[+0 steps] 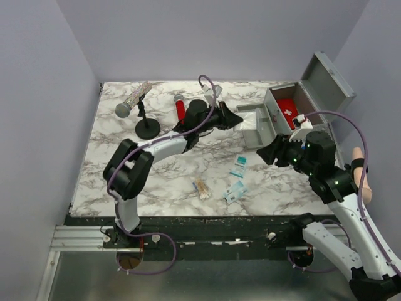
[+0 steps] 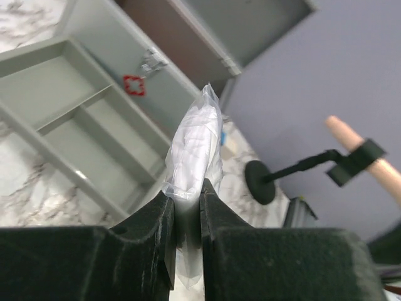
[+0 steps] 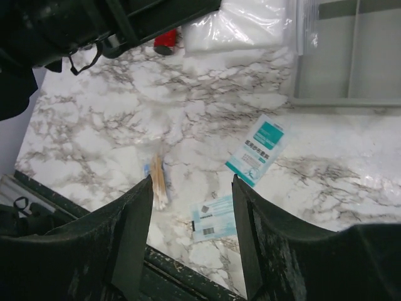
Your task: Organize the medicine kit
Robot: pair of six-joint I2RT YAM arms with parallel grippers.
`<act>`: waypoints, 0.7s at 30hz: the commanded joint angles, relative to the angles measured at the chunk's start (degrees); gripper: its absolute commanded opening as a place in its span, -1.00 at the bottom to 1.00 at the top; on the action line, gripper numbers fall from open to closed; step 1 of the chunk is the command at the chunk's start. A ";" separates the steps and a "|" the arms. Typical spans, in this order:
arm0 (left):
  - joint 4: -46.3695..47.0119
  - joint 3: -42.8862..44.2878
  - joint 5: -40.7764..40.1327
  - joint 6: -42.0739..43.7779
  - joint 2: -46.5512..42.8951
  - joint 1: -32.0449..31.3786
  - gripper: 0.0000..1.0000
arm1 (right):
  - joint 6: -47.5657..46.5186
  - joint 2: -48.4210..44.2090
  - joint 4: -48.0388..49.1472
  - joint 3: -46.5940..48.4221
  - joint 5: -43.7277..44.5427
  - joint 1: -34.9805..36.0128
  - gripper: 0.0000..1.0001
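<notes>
From above, the medicine kit (image 1: 326, 83) stands open at the tabletop's (image 1: 182, 169) far right, with its divided tray (image 1: 254, 139) just left of it. The left wrist view shows the left fingers (image 2: 150, 232) clamped on a clear packet (image 2: 195, 144) of white material over the tray. In the right wrist view, the right fingers (image 3: 135, 232) stand wide and empty above teal sachets (image 3: 260, 150) and cotton swabs (image 3: 158, 182).

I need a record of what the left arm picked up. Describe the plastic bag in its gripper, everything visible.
The plastic bag is a clear, crinkled film pouch packed with something white and soft-looking; what exactly cannot be told. The left gripper pinches its lower end, jaws closed on it, so the bag sticks out edge-on beyond them. It is next to the grey divided tray. Its far end touches neither tray nor table.
</notes>
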 commanded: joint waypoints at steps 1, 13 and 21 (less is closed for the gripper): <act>-12.95 11.34 -3.62 4.82 12.10 0.28 -0.93 | 0.55 -2.72 -3.30 -3.95 7.69 -0.03 0.22; -25.78 47.91 -2.48 5.53 36.45 3.88 -0.95 | 0.64 -4.05 -2.24 -7.21 10.16 -0.03 0.19; -27.29 55.40 -2.92 5.09 44.46 4.32 -0.95 | 1.17 -3.78 -2.24 -7.21 11.04 -0.03 0.19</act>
